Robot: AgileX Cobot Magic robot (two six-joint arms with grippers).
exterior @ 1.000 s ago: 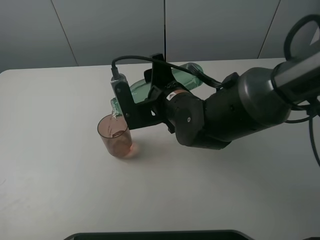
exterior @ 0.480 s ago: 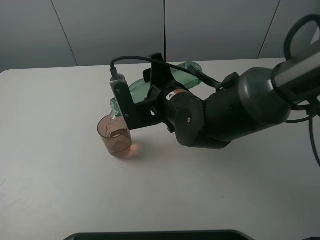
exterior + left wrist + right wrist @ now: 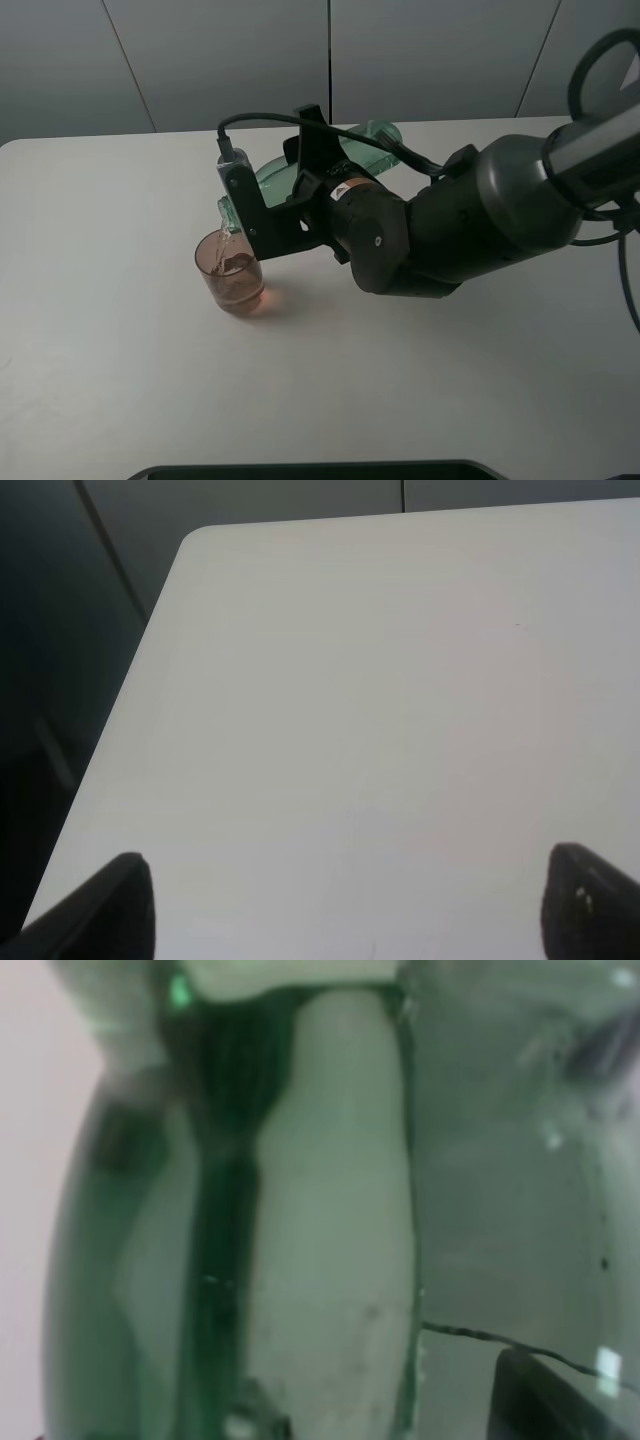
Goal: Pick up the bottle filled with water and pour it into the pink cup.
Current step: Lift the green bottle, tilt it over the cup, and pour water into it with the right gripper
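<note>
Some water (image 3: 238, 272) sits in the pink cup (image 3: 230, 290); right pincer (image 3: 292, 185) clamps the bottle (image 3: 272, 172), left pincer (image 3: 350, 905) gapes.

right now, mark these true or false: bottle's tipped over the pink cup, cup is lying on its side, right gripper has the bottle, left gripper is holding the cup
1. The bottle is tipped with its mouth over the pink cup. True.
2. The pink cup lies on its side. False: it stands upright on the table, with some liquid in it.
3. The right gripper is shut on the bottle. True.
4. The left gripper holds the cup. False: it is open, and the left wrist view shows only bare table between its fingers.
</note>
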